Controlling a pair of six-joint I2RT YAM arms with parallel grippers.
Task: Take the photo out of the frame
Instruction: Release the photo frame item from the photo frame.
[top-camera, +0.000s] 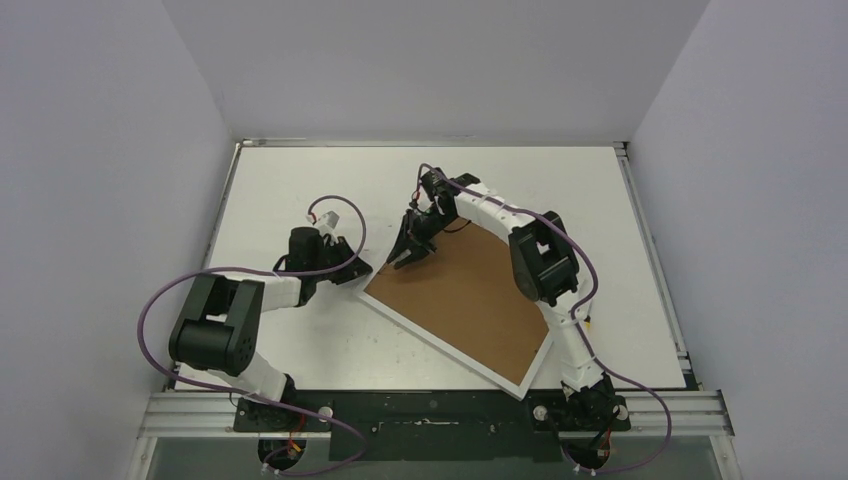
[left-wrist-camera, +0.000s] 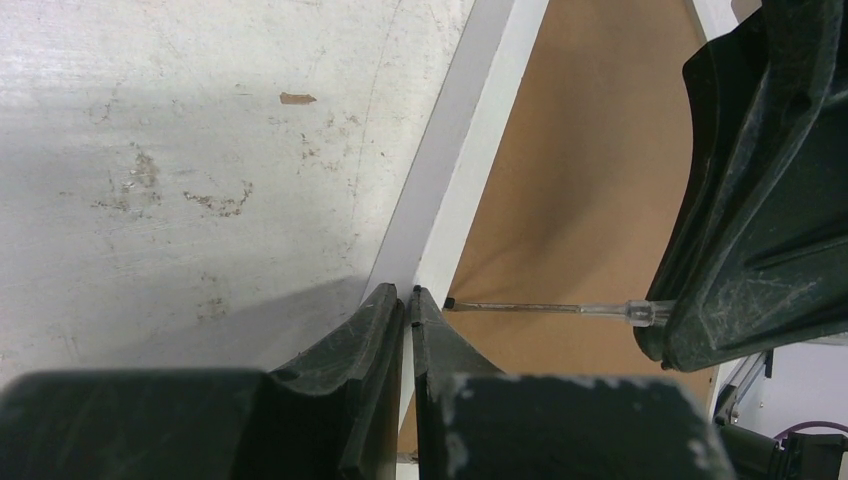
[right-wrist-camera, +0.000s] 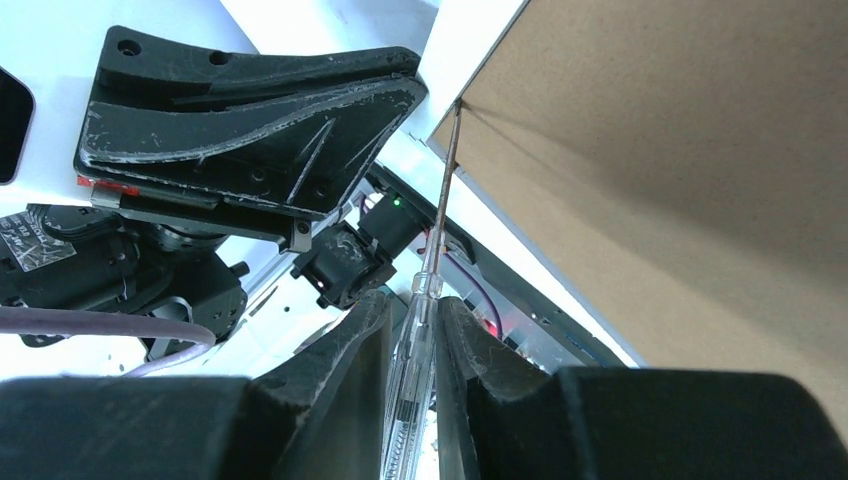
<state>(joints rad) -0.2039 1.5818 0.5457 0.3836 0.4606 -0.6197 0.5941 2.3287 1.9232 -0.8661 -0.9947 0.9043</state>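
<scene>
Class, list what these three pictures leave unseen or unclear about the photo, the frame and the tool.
- The photo: no view shows it; the frame lies face down, its brown back covering it.
- The screwdriver: in the right wrist view, the handle end is cut off by the bottom edge; in the top view, it is hidden under the right claw.
- The left claw: the left wrist view cannot tell whether its shut tips press the frame's border or hover.

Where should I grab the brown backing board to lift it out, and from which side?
Probably its edge near the frame corner by the left gripper, where the screwdriver in the right gripper has its tip at the seam. The backing board lies flat, ringed by the frame's white border, so nothing is pinchable until that edge lifts; then come in low from that corner.
</scene>
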